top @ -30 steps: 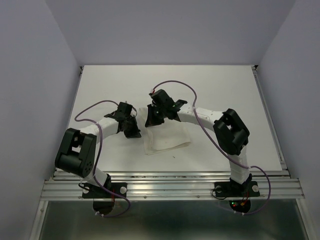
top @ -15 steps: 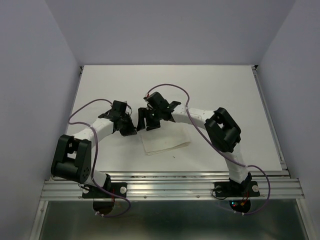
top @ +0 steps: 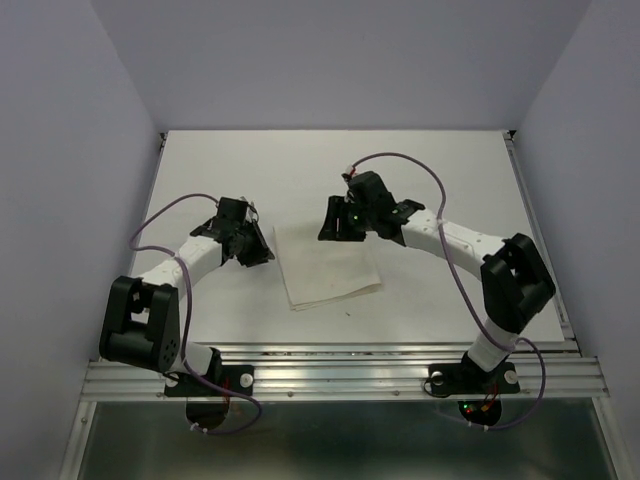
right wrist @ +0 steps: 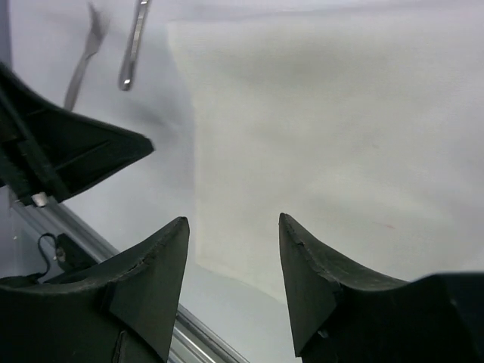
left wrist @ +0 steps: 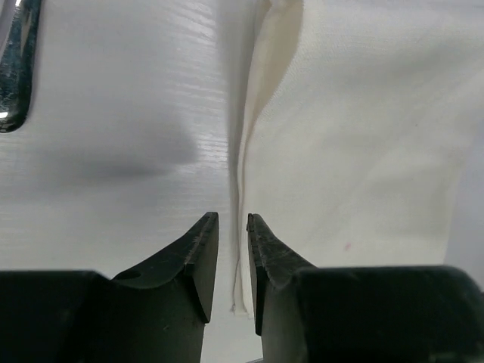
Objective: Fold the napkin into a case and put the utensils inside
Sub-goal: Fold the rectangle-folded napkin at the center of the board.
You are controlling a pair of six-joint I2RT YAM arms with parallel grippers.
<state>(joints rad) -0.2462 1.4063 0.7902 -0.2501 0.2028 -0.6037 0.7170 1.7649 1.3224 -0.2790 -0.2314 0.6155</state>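
The white napkin lies flat on the table, between the two arms. In the left wrist view its slightly raised left edge runs below the narrow gap of my left gripper, which is open a little and holds nothing. My left gripper is at the napkin's left side. My right gripper hovers over the napkin's far edge, open and empty, with the napkin beneath it. A fork and another slim silver utensil lie beyond the napkin's left side. One shiny utensil shows at the left wrist view's corner.
The white table stretches behind and to the right of the napkin. A metal rail runs along the near edge by the arm bases. Grey walls enclose the table. The left arm's gripper shows at the left of the right wrist view.
Both grippers have opened and let go of the napkin. The right arm drew back to the right, the left arm shifted left, and the napkin now lies flat.
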